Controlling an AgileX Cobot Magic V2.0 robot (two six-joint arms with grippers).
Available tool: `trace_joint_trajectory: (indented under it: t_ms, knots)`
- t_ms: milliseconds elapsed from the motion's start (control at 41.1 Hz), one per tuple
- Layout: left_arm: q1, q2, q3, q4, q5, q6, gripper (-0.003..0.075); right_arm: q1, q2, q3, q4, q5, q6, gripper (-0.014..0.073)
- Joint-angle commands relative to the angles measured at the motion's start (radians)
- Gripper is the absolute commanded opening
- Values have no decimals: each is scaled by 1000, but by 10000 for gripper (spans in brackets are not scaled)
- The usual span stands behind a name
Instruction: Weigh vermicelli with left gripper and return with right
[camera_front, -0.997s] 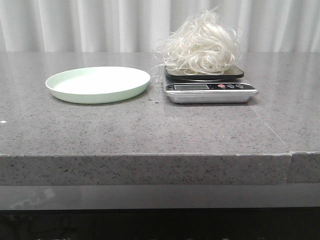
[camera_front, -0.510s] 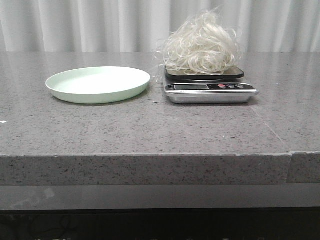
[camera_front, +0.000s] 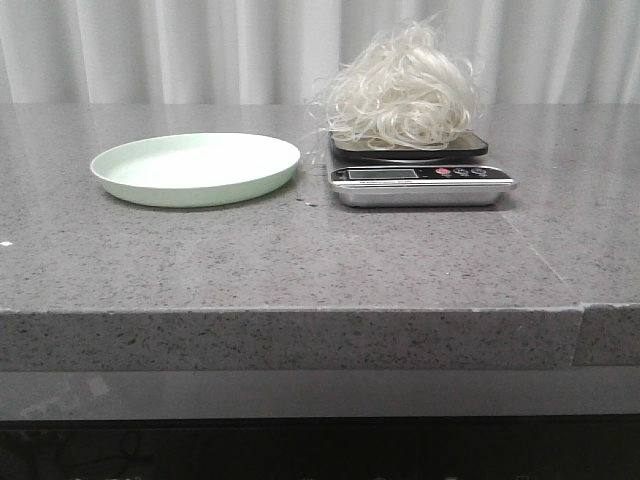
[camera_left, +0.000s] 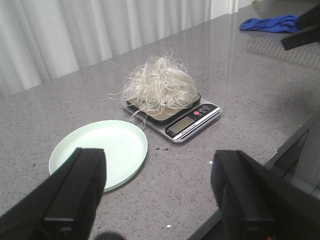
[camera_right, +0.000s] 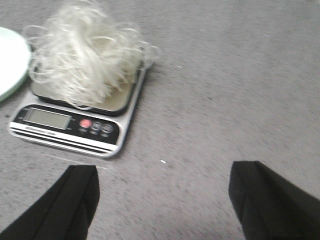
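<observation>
Front view: vermicelli (camera_front: 403, 92) heaped on kitchen scale (camera_front: 420, 176), right of pale green plate (camera_front: 196, 168), plate bare, both on grey speckled table (camera_front: 300, 260). No arms in shot.

Left wrist view: left claw (camera_left: 160, 190) spread wide, holding nothing, well back from plate (camera_left: 100, 155) & scale (camera_left: 182, 120). Vermicelli (camera_left: 159, 86) atop scale platform, strands spilling over edge. Blue cloth (camera_left: 270, 23) far off on table.

Right wrist view: right claw (camera_right: 165, 205) wide, nothing gripped, above bare table near scale (camera_right: 80, 117). Vermicelli (camera_right: 82, 52) covering platform; plate edge (camera_right: 10, 60) just beside.
</observation>
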Motion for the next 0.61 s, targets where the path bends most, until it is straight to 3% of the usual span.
trace_joint_trajectory:
  t_ms: [0, 267, 583]
  knots:
    - [-1, 4, -23, -11, -78, -2, 505, 57, 79, -111, -6, -46, -10, 629]
    - [-1, 4, -23, -11, -78, -2, 505, 183, 352, -353, -7, -49, -10, 629]
    - [-1, 4, -23, -11, -78, -2, 505, 189, 643, -604, -8, -22, -10, 629]
